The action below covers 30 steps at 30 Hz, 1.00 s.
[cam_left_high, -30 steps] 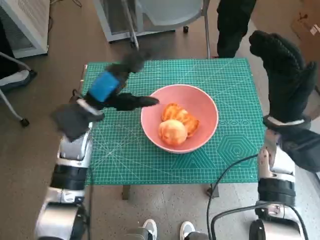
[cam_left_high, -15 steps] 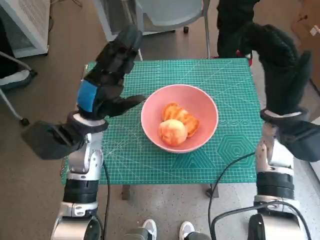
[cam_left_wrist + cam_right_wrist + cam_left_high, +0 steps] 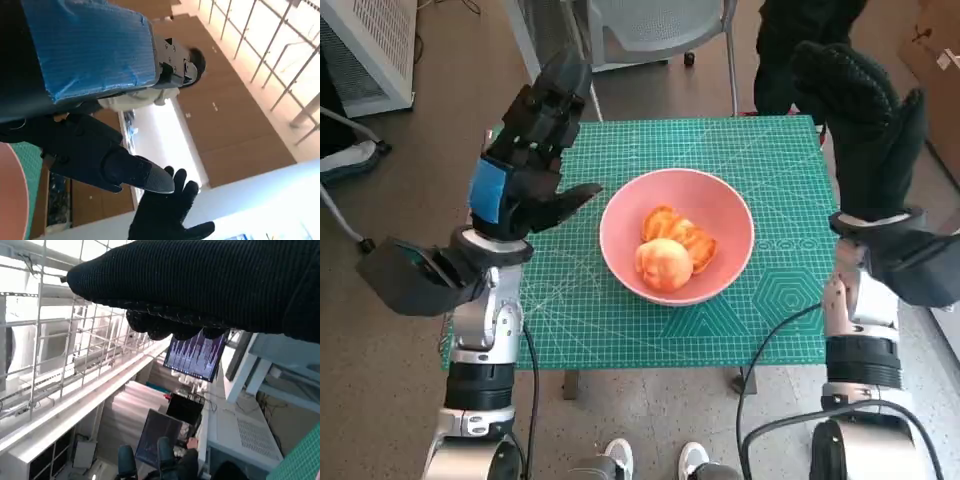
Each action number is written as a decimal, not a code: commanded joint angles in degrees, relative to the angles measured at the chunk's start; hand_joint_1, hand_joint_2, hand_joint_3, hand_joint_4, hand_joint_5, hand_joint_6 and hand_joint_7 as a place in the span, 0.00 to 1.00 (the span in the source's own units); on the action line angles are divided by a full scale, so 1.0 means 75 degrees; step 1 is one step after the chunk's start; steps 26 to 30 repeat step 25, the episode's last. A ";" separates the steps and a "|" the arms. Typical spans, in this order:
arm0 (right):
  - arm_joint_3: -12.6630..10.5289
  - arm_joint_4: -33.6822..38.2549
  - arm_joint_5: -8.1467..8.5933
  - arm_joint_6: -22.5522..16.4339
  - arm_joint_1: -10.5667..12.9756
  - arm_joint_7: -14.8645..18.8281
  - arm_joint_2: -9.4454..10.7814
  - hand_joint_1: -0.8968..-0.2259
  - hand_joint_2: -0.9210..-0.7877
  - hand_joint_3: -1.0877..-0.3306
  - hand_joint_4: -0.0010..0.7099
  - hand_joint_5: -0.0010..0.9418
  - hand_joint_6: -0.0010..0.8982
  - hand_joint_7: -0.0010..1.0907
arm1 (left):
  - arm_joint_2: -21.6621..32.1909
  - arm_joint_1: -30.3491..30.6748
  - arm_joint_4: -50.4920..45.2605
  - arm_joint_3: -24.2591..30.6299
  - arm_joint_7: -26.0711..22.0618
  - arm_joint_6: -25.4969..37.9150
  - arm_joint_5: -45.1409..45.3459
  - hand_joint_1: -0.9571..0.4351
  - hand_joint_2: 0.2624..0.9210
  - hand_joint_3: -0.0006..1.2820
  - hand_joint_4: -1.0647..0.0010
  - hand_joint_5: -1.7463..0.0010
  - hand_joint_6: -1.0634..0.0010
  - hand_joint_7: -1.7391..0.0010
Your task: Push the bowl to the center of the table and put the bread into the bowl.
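Green cutting mat covering the counter, with the pink bowl near its centre. Two pieces of bread lie inside the bowl, touching each other. Left hand, raised above the mat's left part beside the bowl, fingers spread wide, holding nothing. Right hand, raised over the right edge, fingers apart, likewise empty.
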 commanded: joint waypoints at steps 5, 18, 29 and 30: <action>-0.0054 0.0357 -0.0009 -0.0169 -0.0095 0.0164 0.0012 0.68 0.00 0.90 0.51 0.00 0.58 0.02 | -0.0137 -0.0009 0.0080 0.0024 -0.0009 -0.0194 0.0029 0.37 1.00 0.06 0.94 0.99 0.76 0.99; -0.0090 0.0835 -0.0118 -0.0588 -0.0231 0.0178 -0.0057 0.68 0.00 0.90 0.51 0.00 0.57 0.01 | -0.0142 -0.0010 0.0009 -0.0006 -0.0116 -0.0025 -0.0018 0.37 1.00 0.06 0.95 1.00 0.77 0.99; -0.0072 0.0926 -0.0189 -0.0744 -0.0238 0.0155 -0.0057 0.67 0.00 0.88 0.51 0.00 0.57 0.01 | -0.0144 0.0022 -0.0081 -0.0020 -0.0165 0.0041 -0.0048 0.38 1.00 0.06 0.95 1.00 0.77 0.98; -0.0072 0.0926 -0.0189 -0.0744 -0.0238 0.0155 -0.0057 0.67 0.00 0.88 0.51 0.00 0.57 0.01 | -0.0144 0.0022 -0.0081 -0.0020 -0.0165 0.0041 -0.0048 0.38 1.00 0.06 0.95 1.00 0.77 0.98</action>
